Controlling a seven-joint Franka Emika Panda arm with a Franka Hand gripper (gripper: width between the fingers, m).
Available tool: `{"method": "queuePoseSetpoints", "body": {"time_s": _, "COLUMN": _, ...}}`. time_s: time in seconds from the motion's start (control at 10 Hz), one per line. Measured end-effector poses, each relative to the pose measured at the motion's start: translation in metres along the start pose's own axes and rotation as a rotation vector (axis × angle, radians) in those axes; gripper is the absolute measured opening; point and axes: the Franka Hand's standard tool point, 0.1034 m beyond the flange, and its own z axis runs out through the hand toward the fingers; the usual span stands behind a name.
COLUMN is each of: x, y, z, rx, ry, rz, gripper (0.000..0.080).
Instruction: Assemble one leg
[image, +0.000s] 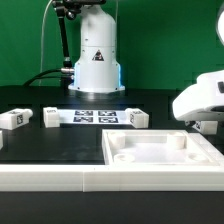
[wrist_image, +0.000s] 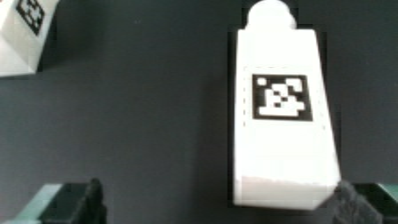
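In the wrist view a leg (wrist_image: 281, 110), a white post with a square tag on its upper face and a rounded tip at the far end, lies on the dark table. My gripper (wrist_image: 217, 205) is open over its near end. The post sits close beside one finger (wrist_image: 365, 200), and the other finger (wrist_image: 68, 202) stands well apart from it. In the exterior view the white arm (image: 203, 98) hangs low at the right, behind the tray's far right corner, and this leg shows just below it.
The wide white tray-like panel (image: 160, 152) lies in front. The marker board (image: 95, 117) lies before the robot base, with small white posts at its ends (image: 50, 117) (image: 135, 118) and another further left (image: 14, 120). Another tagged white part (wrist_image: 22, 40) lies nearby.
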Motion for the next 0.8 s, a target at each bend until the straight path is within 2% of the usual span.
{"method": "queuePoseSetpoints", "body": {"time_s": 0.3, "x": 0.002, "y": -0.002, "z": 0.010, "rx": -0.004, "ry": -0.016, "rz": 0.014, "gripper": 0.0649}}
{"method": "queuePoseSetpoints", "body": {"time_s": 0.6, "x": -0.005, "y": -0.007, "z": 0.029, "rx": -0.022, "ry": -0.049, "rz": 0.006, "gripper": 0.0649}}
{"method": "queuePoseSetpoints", "body": {"time_s": 0.8, "x": -0.004, "y": -0.008, "z": 0.028, "rx": -0.021, "ry": -0.048, "rz": 0.005, "gripper": 0.0649}}
